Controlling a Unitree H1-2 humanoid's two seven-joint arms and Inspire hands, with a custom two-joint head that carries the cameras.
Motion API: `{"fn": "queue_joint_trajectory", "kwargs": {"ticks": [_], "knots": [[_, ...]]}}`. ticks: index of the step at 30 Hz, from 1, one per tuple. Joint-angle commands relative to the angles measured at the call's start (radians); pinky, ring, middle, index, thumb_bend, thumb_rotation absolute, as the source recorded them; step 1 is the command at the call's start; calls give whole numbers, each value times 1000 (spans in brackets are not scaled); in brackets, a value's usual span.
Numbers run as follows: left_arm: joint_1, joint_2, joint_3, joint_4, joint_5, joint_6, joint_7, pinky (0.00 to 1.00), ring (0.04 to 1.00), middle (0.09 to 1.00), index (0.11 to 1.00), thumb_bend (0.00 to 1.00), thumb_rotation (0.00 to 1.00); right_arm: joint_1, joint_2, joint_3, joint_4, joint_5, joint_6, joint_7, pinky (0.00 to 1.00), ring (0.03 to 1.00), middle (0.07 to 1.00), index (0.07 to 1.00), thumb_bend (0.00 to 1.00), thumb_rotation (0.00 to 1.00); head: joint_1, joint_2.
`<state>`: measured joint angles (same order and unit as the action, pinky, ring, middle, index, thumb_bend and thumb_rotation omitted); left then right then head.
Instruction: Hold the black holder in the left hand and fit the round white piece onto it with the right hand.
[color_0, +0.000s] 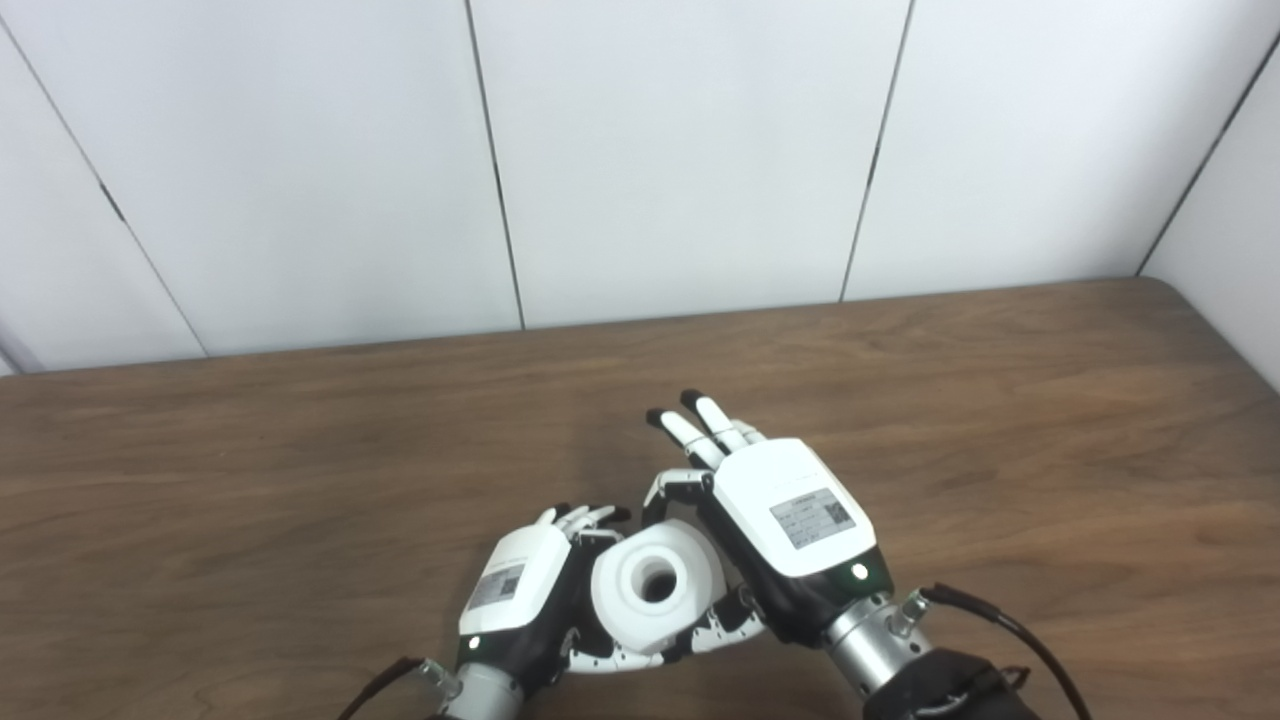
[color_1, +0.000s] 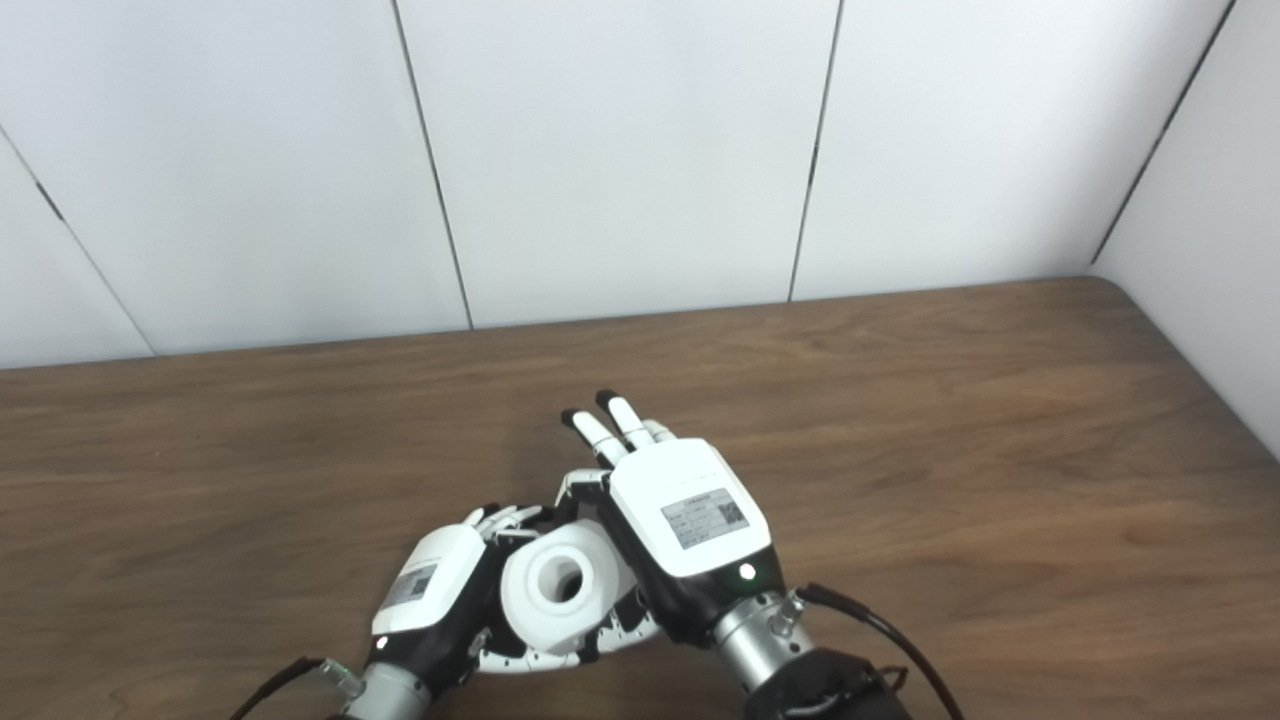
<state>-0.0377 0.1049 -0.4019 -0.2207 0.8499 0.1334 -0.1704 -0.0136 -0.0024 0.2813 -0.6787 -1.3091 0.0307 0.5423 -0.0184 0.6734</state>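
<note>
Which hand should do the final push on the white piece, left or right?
Right. The right hand sits beside the round white plastic piece with a centre hole, fingers against its side. The left hand wraps the other side, apparently bracing; the black holder itself can't be seen.

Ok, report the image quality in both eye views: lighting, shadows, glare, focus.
Left eye view: even, soft light; faint shadow on the table beside the hands; the round white piece is nearly washed out, its central hole still readable. Right eye view: the same soft light, mild sheen on the right hand; left hand sharp, no motion blur; the black holder cannot be made out.
</note>
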Motion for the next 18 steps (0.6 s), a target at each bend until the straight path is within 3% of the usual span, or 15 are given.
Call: {"fn": "queue_joint_trajectory", "kwargs": {"ticks": [1,5,9,18], "knots": [[-19,-13,-5,-37,1,-15,16,982,913,876,482,514,50,-10,2,-12,-30,18,-9,-2,920,1000,947,479,516,131,-3,2],[-18,-12,-4,-40,-1,-13,12,982,915,879,482,514,50,-10,-5,-46,-32,35,1,2,953,1000,952,480,514,131,-6,4],[-18,-13,-1,-41,-7,-14,15,999,919,882,482,515,49,-14,-9,-76,-34,40,6,9,854,1000,943,480,514,134,-7,6],[-20,-11,1,-34,-13,-21,26,1000,915,876,482,515,49,1,-7,-104,-17,65,18,1,855,1000,941,480,512,138,-5,9]]}}
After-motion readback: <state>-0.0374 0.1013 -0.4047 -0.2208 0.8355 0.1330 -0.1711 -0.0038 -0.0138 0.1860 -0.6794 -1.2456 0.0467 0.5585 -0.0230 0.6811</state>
